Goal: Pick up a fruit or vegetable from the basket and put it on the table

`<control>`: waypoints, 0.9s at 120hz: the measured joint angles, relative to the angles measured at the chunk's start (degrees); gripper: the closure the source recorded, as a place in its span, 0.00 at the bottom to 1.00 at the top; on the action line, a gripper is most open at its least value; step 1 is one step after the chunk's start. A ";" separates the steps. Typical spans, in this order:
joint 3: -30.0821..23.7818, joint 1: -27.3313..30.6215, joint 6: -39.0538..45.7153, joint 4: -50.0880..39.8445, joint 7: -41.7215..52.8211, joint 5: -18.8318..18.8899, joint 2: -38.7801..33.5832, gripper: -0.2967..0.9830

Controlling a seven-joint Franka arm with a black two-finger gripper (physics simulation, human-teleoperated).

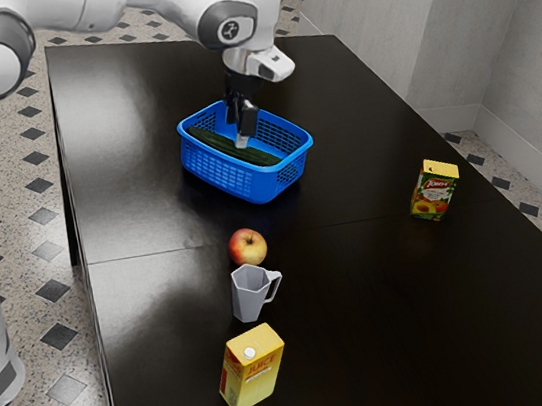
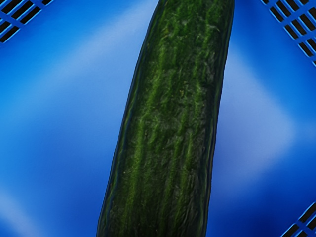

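The black gripper reaches down into the blue basket, its two fingers standing apart over the middle of a long dark green cucumber. One light fingertip overlaps the cucumber from the camera's side; whether it touches is unclear. The far fingertip is partly hidden. In the wrist view the cucumber runs lengthwise under my hand, above the basket's blue floor. It lies inside the basket, along its length. On the dark table, a red-yellow apple sits outside the basket.
A grey cup stands right beside the apple, and a yellow juice carton is beyond it, near the exterior view's bottom. Another small carton stands toward the exterior view's right. The basket's perforated walls surround the fingers.
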 joint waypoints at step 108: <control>0.18 1.84 1.64 0.18 1.40 -0.77 3.79 0.23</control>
